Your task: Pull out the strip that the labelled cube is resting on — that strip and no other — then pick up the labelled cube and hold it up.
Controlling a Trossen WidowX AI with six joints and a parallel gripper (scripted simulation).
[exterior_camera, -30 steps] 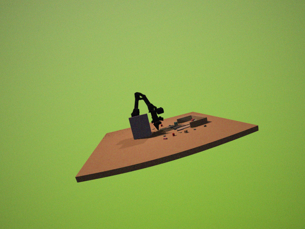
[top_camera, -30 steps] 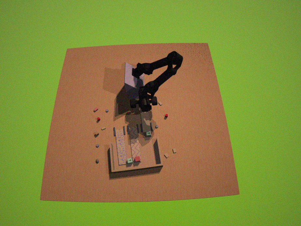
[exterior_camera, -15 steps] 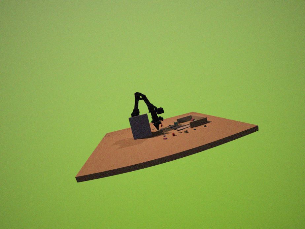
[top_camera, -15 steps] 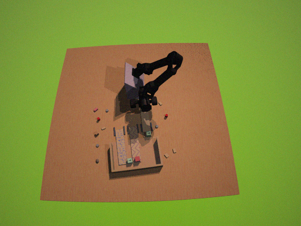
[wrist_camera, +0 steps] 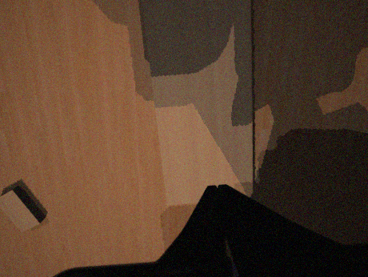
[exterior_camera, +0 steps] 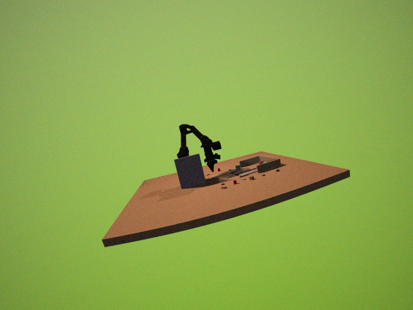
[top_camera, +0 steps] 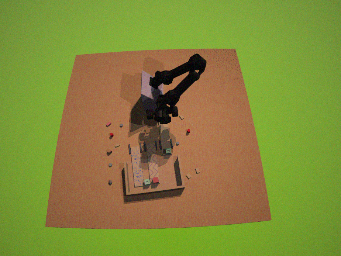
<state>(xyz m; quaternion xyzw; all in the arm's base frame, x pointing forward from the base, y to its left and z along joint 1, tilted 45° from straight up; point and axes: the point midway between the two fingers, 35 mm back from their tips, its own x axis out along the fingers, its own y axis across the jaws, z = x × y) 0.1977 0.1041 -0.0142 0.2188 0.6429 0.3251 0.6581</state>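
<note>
My gripper is shut and empty, its tips just above the near end of the plain pale strip. That strip sticks out through the dark guides towards the arm. A green cube marked T sits on its far end. A second green T cube lies deep in the walled tray, between the blue-speckled strip and the zigzag strip. A red cube sits on the zigzag strip's far end. The fingertips are hidden in the top view.
The tray has low walls on three sides. Dark upright guides flank the strips. A large lilac block stands under the arm's base. Several small pieces lie on both sides, including a red cylinder and a pale chip.
</note>
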